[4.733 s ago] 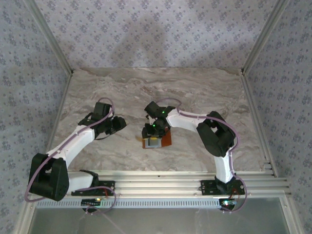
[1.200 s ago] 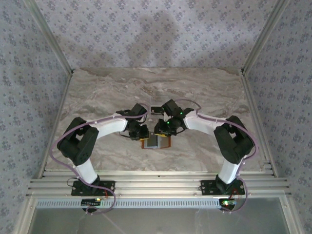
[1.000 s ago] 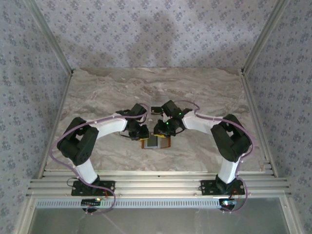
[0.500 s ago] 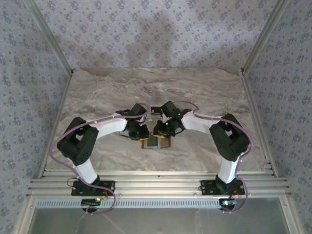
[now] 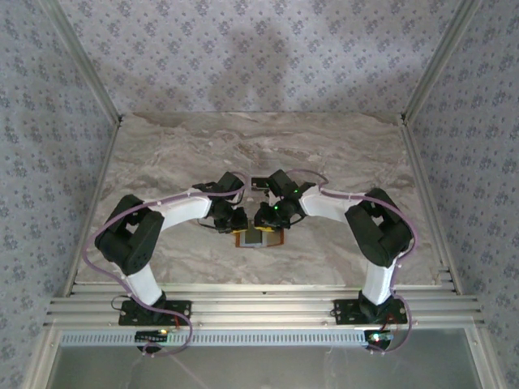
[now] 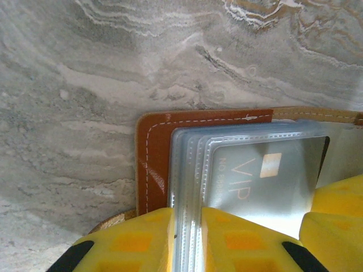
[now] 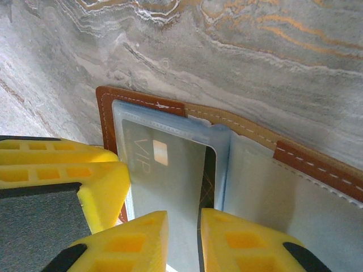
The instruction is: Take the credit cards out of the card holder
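The marble table (image 5: 162,162) is wide and smooth, so our biggest worry is sliding; if we pull hard, the whole card holder (image 5: 261,237) could skid over the stone or lift up with the card; it lies open and flat in the middle of the table, nearer the front edge.

Next come the clear sleeves (image 6: 184,170) inside it; our left gripper (image 6: 187,229) has its fingers (image 6: 125,243) close together, pinching the edge of those sleeves, we think to hold them back; if that pinch is weak, the sleeves may slip out and the holder will follow the pull.

Then there is the grey card (image 7: 164,187), which sits in the top sleeve; our right gripper (image 7: 184,241) is nearly shut on its near edge; we cannot tell if it grips the card alone or the plastic too; if it has both, nothing will come out.

A dark card (image 7: 209,181) peeks out behind the grey one; it might get dragged along.

Last, the yellow fingers of the two grippers are just beside each other; they could bump.
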